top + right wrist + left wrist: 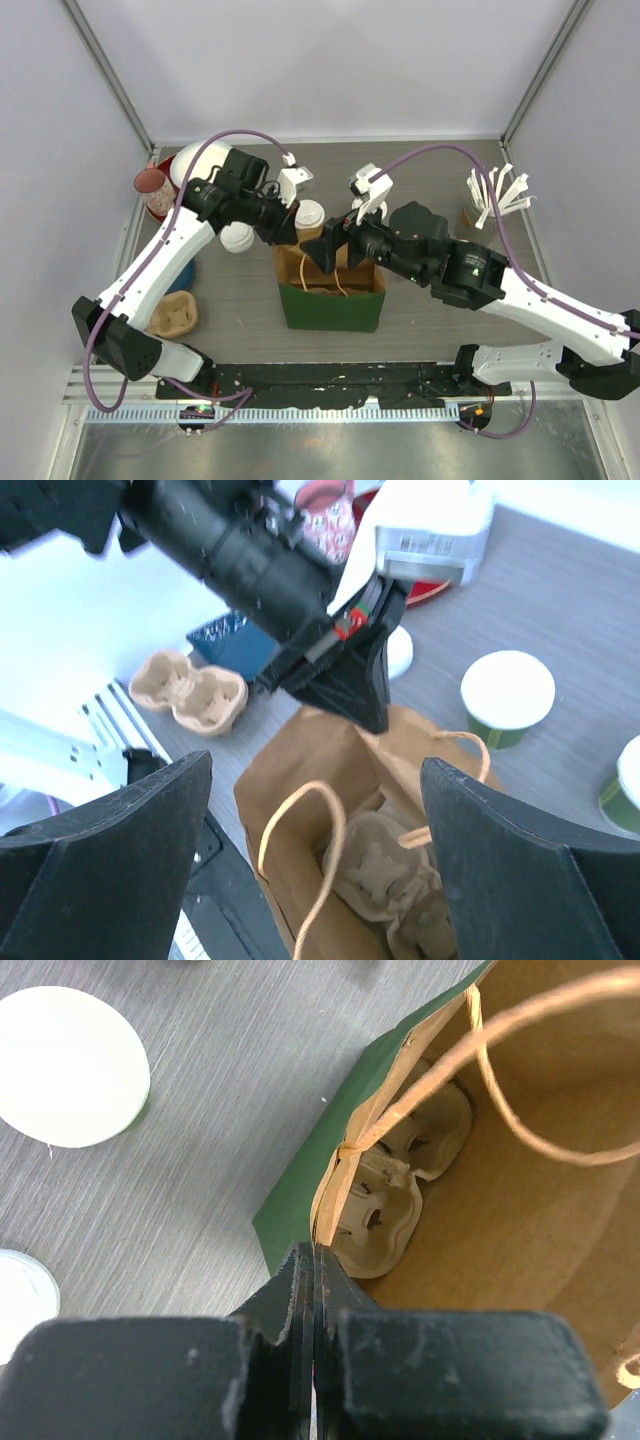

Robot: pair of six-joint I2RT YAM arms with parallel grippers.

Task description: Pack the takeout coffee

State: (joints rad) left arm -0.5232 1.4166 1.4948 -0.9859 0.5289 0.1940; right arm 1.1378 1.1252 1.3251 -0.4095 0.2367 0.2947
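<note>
Grey wood-grain table point(235, 312) between white walls. At its middle, a green paper bag point(330, 308), open, brown inside, with twine handles point(300, 820). Holds a moulded pulp cup carrier point(375, 865) at its bottom. Left gripper point(313, 1265) pinched flat on a corner of the bag's rim. Right gripper point(315, 765) above the bag's mouth, jaws spread wide, nothing between them. Outside the bag, upright on the table: 1 lidded green cup point(507, 695) just past the far rim, and a second lidded cup point(625, 780) beside it, cut by the frame's edge. Spare pulp carrier point(175, 315) near the left arm's base. Sticker point(430, 540) on the left wrist camera, print too blurred to read.
</note>
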